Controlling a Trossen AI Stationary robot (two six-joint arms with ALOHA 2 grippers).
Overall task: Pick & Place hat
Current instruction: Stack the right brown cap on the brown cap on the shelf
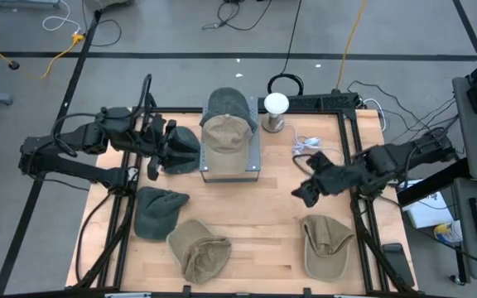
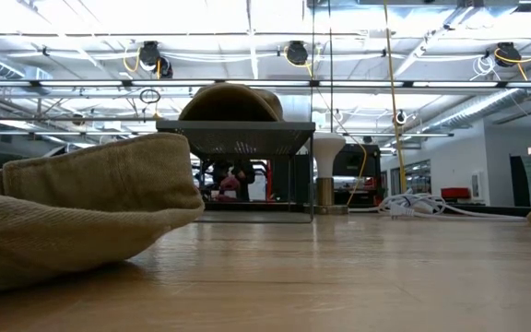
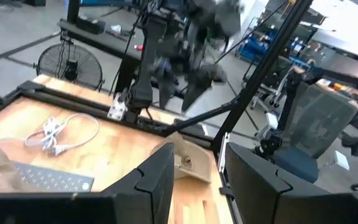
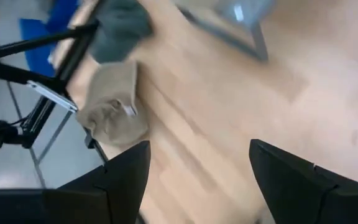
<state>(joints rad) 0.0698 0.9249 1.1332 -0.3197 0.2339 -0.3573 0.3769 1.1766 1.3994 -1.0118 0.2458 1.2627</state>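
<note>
So the hats: I've got two stacked on the metal stand [image 1: 230,170] at the back middle of the bench [image 1: 263,223], a tan hat [image 1: 224,136] on top with a dark green hat [image 1: 232,103] behind/under it. I'd call those placed. A third dark hat [image 1: 182,151] sits right at the stand's left side, and my left gripper [image 1: 157,147] is high above the bench, well clear of it. From above the gripper only overlaps it, with its fingers part-way closed, and it isn't holding the hat: the left wrist view only shows the two fingers with a gap and nothing clearly between them.

Still loose on the bench: a dark green hat [image 1: 160,211] front left, a khaki hat [image 1: 199,251] just beside it toward the front, and another khaki hat [image 1: 327,242] front right.

My right gripper [image 1: 309,192] hangs over bare wood right of centre, fingers wide open, holding nothing. The front-right khaki hat lies near it, just toward the front edge, not touching.

My read: roughly halfway, with three hats left plus whatever the left side is doing.
</note>
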